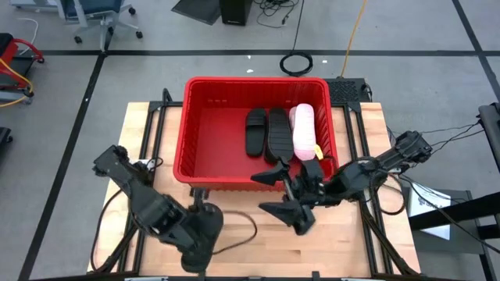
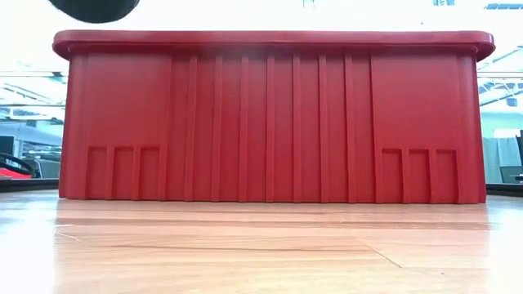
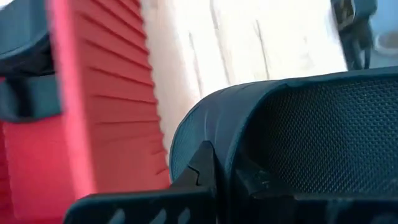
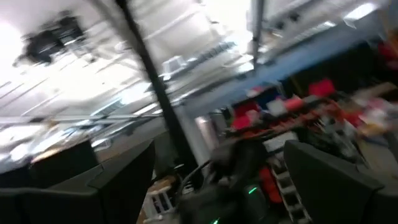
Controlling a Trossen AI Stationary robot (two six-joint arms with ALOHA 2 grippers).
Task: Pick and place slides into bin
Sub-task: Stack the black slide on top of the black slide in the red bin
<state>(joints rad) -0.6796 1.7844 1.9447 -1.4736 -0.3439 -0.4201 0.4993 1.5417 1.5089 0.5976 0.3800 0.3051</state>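
**Claw Nears Bin With Black Slide, Second Arm Close By**

Claw of the left arm (image 1: 201, 226) hangs over the near part of the bench (image 1: 258, 238), clenched, as best its wrist view shows, on a black slide (image 3: 323, 137) whose textured strap fills that picture just beside the ribbed outer wall of the bin (image 1: 258, 80). The right claw (image 1: 269, 193) sits nearby at the bin's near wall, fingers spread wide and holding nothing. Inside the bin lie two black slides (image 1: 266, 131) and two pink ones (image 1: 302, 131), packed toward its right side.

The main hazard looks to be the thick rim: a slide carried too low could catch on it and twist free onto the bench. A swing to the right could also bring the two arms together, since the right claw waits near the likely path. A shallow hold on the strap could slip during the lift.
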